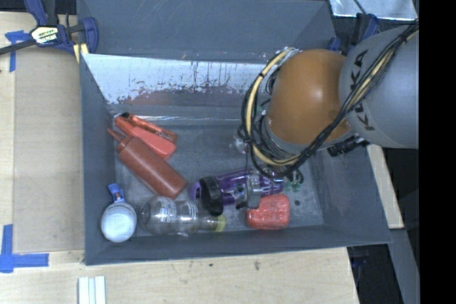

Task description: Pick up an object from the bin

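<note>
Grey metal bin (pixel 214 32), sheet walls scuffed with reddish marks on the far side. The hand (pixel 265 180) is low near the bin's lower right corner, under the arm's orange cover; its opening: cannot tell. It is at the right end of a glossy purple-and-black piece (pixel 226 191), with a rough red block (pixel 269 212) just beside. Along the lower edge are a clear plastic bottle (pixel 177 216) lying on its side and a white round-capped item (pixel 117 221). Toward the left wall are a red-brown bottle (pixel 151 169) and an orange clip-like object (pixel 144 133).
</note>
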Available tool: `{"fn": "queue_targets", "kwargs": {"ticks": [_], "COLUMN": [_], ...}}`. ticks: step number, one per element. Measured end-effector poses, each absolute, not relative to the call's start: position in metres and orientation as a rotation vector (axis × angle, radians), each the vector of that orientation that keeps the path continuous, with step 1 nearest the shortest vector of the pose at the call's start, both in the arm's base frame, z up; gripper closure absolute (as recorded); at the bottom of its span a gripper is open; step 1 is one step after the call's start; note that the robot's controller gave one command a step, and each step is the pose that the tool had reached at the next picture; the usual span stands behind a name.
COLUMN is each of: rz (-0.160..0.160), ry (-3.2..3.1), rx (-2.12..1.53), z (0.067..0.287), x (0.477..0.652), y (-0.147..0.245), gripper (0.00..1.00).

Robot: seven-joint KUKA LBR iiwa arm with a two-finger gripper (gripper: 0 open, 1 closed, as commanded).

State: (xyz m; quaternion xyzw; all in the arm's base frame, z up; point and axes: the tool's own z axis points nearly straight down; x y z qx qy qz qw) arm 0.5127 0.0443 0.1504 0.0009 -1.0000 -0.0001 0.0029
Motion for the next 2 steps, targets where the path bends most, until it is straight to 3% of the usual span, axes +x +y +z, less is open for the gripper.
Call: {"fn": "queue_targets", "kwargs": {"ticks": [1,2], "rz": [-0.001,-0.001], "ry": [-3.140,-3.133], "rx": [0.002,0.256], "z": [0.1532,0.1550], "x": [0.5134,0.5065], "y": [0.0442,0.0386], "gripper": [0.00,0.00]}}
